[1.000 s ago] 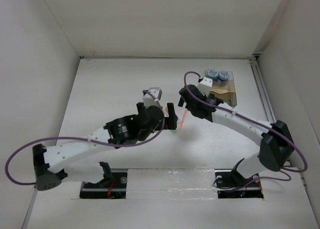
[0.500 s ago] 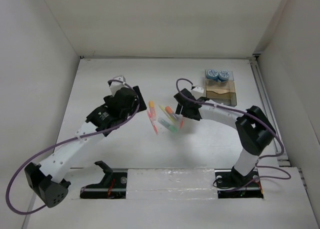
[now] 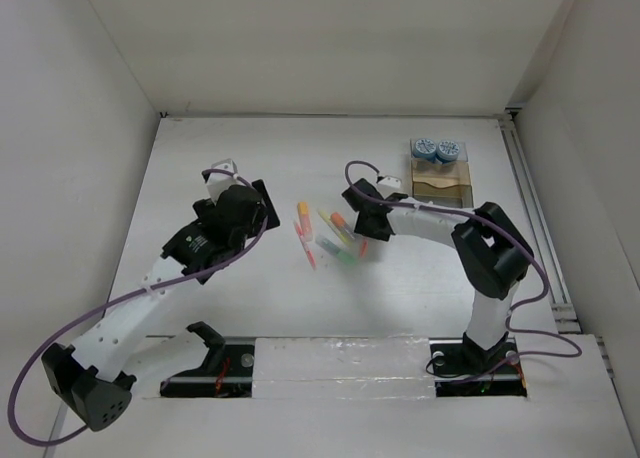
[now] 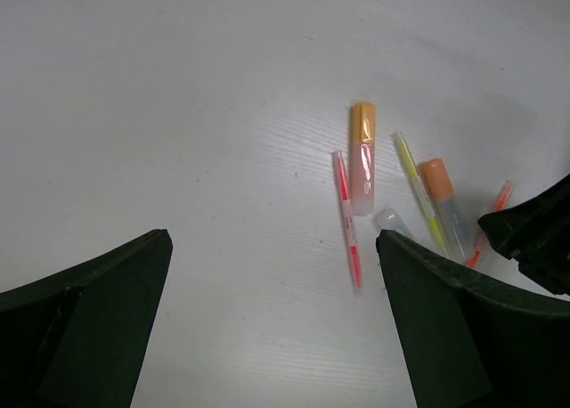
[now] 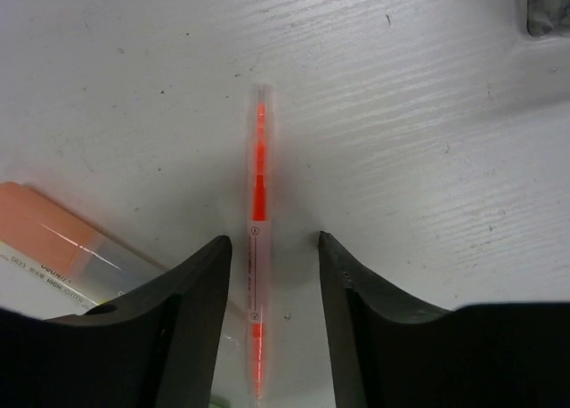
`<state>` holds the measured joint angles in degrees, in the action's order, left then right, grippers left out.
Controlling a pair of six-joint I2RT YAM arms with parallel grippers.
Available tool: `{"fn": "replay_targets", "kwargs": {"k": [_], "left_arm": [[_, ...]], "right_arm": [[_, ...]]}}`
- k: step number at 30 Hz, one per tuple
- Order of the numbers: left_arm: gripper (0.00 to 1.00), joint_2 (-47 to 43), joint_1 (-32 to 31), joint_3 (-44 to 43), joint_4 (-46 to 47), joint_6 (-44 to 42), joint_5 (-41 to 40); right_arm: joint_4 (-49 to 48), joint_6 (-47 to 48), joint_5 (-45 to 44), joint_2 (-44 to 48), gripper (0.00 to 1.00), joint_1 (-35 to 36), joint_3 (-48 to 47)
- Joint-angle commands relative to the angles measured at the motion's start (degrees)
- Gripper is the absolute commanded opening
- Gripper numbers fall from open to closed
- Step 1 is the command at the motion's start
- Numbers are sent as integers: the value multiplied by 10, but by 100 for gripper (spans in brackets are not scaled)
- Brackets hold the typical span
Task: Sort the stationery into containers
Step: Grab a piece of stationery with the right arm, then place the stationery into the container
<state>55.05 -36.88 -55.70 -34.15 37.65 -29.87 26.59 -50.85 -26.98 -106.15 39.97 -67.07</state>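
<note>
top view: slim pens and markers in orange, yellow, green and pink lie loose in a fan mid-table. none are in the clear plastic stepped organizer box w/ tan inside, at far right. two round blue-and-white patterned tubs sit at its far end; can't tell if they're inside it or just behind. left gripper hangs well left of the pile. right gripper is down at the pile's right edge.

left wrist view: jaws spread wide, only bare white table between them. ahead i see an orange-capped pink highlighter, a thin pink-red pen just beside it, a thin yellow pen and an orange-capped clear marker.

right wrist view: fingers are apart, straddling a thin clear-barrelled orange-red pen. it lies flat, lengthwise along the gap, not clamped yet.

assessment: this pen looks light, stiff, smooth and round. i expect it to roll or skid on the table, and to pivot if pinched near an end. rec. closing across the barrel abt mid-length, pads low, gentle force. the orange-capped marker sits close on the left, so there's a risk of nudging it.
</note>
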Motion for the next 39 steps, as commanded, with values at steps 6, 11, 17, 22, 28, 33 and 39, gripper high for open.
{"fn": "replay_targets", "kwargs": {"k": [6,11,17,22,28,33,39], "left_arm": [[99,-31,1,7,24,-25,12],[99,-31,1,7,24,-30,17],[99,-31,1,12,30,-30,23],[99,-31,1,12,30,-35,23],[99,-31,1,12,30,-30,17],[99,-42,1,12,30,-30,28],[99,-47,1,17,43,-41,38]], "right_arm": [[-3,-19,1,-18,40,-9,-9],[2,-19,-4,-23,22,-19,-9],[13,-19,-11,-23,0,-36,-3],[19,10,-17,30,0,-31,-8],[9,52,17,127,0,-48,-51],[-8,38,-5,175,0,-102,-90],[-59,-64,9,182,0,-236,-91]]}}
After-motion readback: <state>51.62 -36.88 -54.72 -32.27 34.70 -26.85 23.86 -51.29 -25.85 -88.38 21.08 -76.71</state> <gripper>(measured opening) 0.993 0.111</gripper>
